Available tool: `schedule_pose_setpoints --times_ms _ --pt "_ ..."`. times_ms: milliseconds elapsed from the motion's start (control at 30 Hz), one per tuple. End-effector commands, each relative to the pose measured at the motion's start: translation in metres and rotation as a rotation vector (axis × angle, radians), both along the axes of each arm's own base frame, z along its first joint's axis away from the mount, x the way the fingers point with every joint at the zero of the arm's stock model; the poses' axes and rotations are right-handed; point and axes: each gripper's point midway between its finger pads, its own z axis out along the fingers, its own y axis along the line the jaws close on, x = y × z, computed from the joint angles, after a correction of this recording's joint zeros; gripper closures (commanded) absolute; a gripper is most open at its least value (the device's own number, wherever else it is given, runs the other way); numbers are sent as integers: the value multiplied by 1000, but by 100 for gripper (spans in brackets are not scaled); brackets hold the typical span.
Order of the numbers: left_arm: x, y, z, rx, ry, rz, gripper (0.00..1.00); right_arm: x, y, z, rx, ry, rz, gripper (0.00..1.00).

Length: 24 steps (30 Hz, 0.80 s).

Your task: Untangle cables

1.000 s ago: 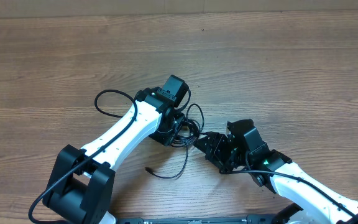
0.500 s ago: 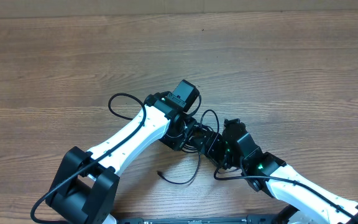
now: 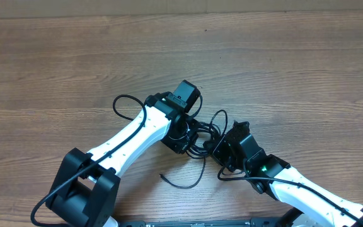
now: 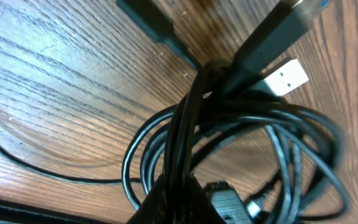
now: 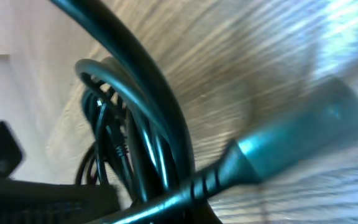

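Right fingers (image 3: 221,147) had slid in and pressed together on the cables (image 3: 210,129), left fingers (image 3: 190,135) also pinching them, the bundle fully tangled, nothing separated, toward the near edge of the counter (image 3: 295,75).

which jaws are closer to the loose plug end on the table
left. left jaws are up-right of the loose plug end, at the cable tangle; right jaws farther right.
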Motion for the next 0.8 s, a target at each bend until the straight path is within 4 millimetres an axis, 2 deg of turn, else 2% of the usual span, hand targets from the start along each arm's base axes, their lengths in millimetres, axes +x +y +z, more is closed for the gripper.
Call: schedule_pose_setpoints --times_ms 0,67,233,267,300,367,400,433,533,633,767 --pt "16 12 9 -52 -21 11 94 -11 -10 -13 -84 30 40 96" --pt "21 15 12 -104 1 33 94 -17 -15 -19 -107 61 41 96" --pt "27 22 15 -136 -6 18 93 -17 -15 -19 -107 60 41 96" --pt "26 20 16 -151 -10 -7 86 -17 -15 -19 -107 60 41 96" --pt "23 16 17 -166 -13 -39 75 -17 -15 -19 -106 60 41 96" --pt "19 11 18 -180 -22 -87 31 -16 -15 -18 -107 56 39 96" --pt "17 9 18 -181 -28 -109 14 -16 -16 -19 -111 53 34 96" --pt "15 7 18 -182 -35 -141 12 -15 -16 -19 -115 51 31 96" --pt "-2 2 16 -163 -3 -192 25 -15 -16 -19 -114 51 32 95" --pt "-11 -3 12 -120 3 -203 30 -15 -16 -19 -114 52 31 94" --pt "-19 -8 7 -47 11 -158 41 -15 -16 -19 -114 52 31 93"
